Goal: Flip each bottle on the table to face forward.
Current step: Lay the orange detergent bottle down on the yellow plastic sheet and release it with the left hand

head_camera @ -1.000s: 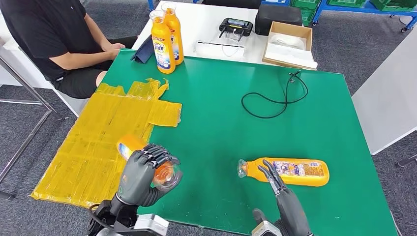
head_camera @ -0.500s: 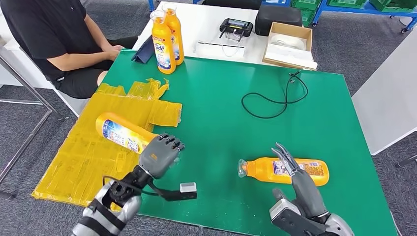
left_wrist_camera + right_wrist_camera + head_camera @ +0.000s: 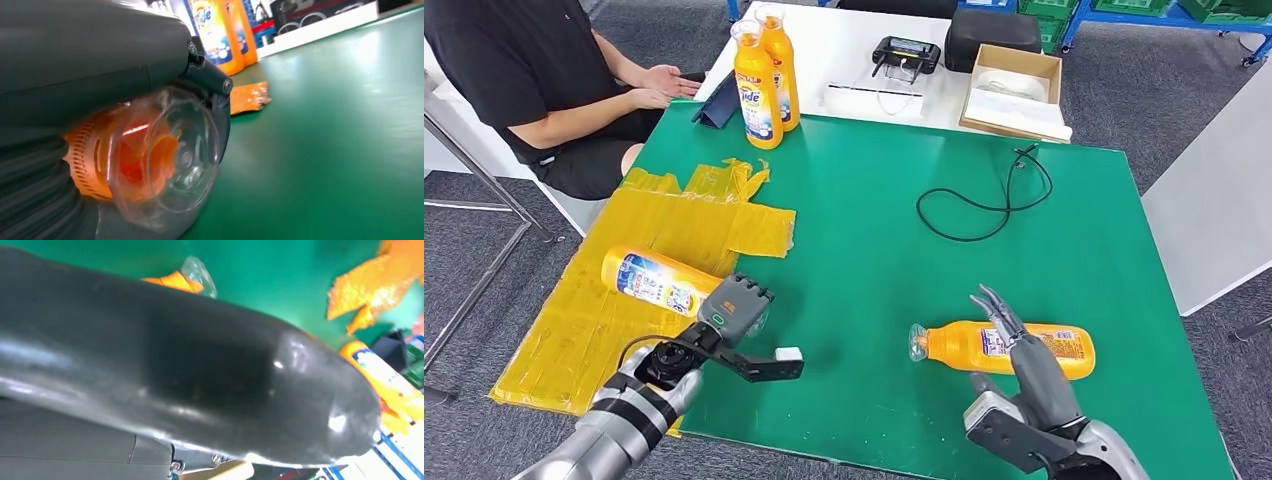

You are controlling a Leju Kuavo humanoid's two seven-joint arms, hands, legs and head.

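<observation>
On the green counter point(image 3: 874, 200), near its front-left corner, the left hand point(image 3: 732, 309) is wrapped around the neck end of an orange bottle point(image 3: 652, 280) lying on the yellow sheet point(image 3: 624, 300), label up. Over to the right, a second bottle point(image 3: 1009, 348) lies on its side, the right hand point(image 3: 1024, 365) poised above it with fingers spread, holding nothing. Two more bottles point(image 3: 764, 75) stand upright at the far edge beside a seated person point(image 3: 524, 80).

"Tide" reads on the front upright bottle point(image 3: 756, 88) at the table's far edge.
</observation>
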